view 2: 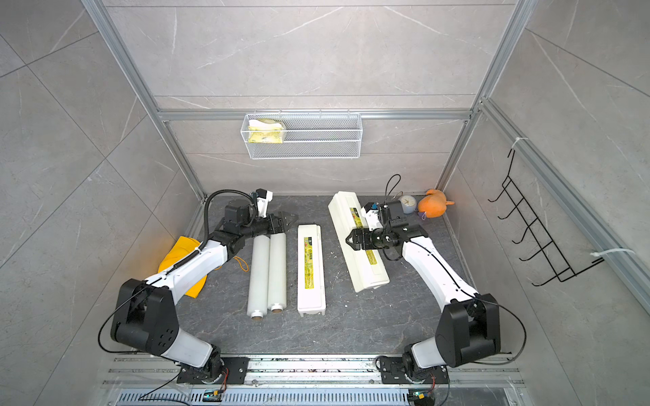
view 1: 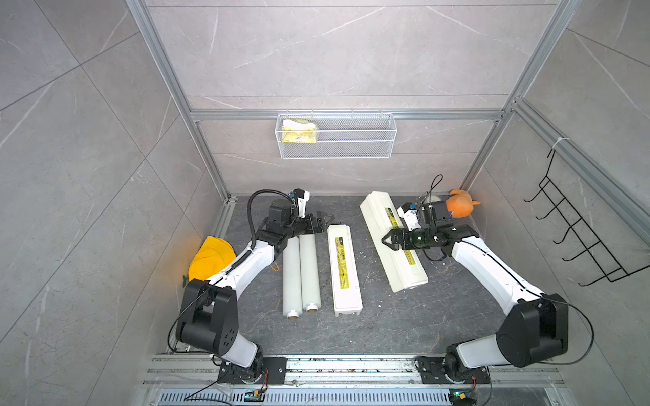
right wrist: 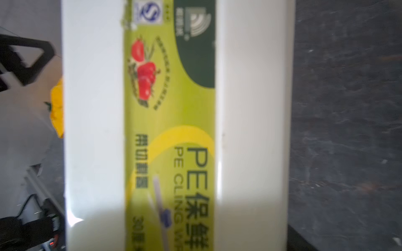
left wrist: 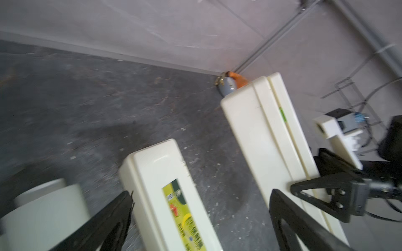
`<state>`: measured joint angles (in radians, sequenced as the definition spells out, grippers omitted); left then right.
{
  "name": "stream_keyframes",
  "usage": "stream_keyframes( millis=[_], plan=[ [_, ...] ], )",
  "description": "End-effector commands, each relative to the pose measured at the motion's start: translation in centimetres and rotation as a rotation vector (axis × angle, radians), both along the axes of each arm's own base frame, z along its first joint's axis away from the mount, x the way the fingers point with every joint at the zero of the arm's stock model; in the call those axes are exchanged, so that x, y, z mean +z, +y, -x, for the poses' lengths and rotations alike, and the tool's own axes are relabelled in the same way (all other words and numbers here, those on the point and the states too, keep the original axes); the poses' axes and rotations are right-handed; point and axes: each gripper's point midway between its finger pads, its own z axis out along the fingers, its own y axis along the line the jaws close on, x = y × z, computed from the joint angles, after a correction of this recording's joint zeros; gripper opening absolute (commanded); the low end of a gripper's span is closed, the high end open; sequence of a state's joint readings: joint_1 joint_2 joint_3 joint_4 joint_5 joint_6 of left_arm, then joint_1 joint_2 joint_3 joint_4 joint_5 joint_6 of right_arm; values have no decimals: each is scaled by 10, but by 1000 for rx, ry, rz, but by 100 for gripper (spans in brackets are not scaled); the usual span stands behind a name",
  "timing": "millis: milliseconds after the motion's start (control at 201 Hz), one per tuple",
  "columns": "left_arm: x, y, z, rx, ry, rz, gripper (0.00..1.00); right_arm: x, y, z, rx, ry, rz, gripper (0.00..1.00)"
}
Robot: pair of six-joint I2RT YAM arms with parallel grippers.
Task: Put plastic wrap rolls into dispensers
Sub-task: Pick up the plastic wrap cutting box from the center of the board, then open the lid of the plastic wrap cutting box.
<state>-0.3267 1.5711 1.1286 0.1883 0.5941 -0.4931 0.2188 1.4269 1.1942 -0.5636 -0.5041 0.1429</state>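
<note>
- Step in hand: getting a dispenser open. Both lids look shut, labels up, and neither roll is loaded yet.
- My right gripper [view 1: 387, 242] reaches across the angled dispenser [view 1: 375, 215], right of centre in both top views, with its fingertips at the box's picture-left edge. I cannot tell whether the jaws touch the lid. The right wrist view shows mostly blurred label and cream lid.
- My left gripper [view 1: 326, 222] hangs spread wide and empty, a little above centre. It is just past the upper end of the straight dispenser [view 1: 344, 274] and beside the upper ends of the rolls.
- The two plastic wrap rolls [view 1: 291, 281] lie side by side, touching, left of centre and just beside the straight dispenser. Brown cores show at their lower ends.
- Next move, as I judge it: catch the lid's long edge and swing it up on its hinge. A light plastic box may tilt, so my left gripper may need to steady it.
- Surface: dark grey marbled floor slab [view 1: 387, 327], flecked with small pale crumbs.
- Room: grey tiled walls and an aluminium frame.
- A white wire mesh basket [view 1: 351, 140] hangs at upper centre, with a yellow-white packet [view 1: 299, 131] in its left end. A black hook rack [view 1: 580, 239] hangs at right.
- An orange plush toy [view 1: 460, 204] and a small alarm clock [view 2: 408, 204] sit in the corner above my right gripper. A yellow cloth [view 1: 211, 258] lies at the slab's left edge.
</note>
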Motion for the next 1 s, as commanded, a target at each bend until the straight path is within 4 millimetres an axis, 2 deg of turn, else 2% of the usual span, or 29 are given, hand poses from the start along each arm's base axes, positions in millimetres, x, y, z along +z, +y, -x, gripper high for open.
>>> stream_keyframes(
  millis=[0,234,433,672,821,995],
  plan=[
    [72,-33,15,-264,-168,219,100,57,28,22,144,-63,-264,88],
    [113,-61,19,-407,-241,413,100,108,46,45,263,-93,-507,88],
    [135,-79,18,-438,-263,491,100,118,49,51,296,-96,-570,89],
    [134,-105,15,-470,-225,533,100,127,54,49,314,-105,-649,89],
    [139,-109,11,-480,-206,567,100,126,55,52,331,-106,-659,89],
    [120,-122,4,-463,-101,491,100,121,53,48,301,-122,-624,89]
  ],
)
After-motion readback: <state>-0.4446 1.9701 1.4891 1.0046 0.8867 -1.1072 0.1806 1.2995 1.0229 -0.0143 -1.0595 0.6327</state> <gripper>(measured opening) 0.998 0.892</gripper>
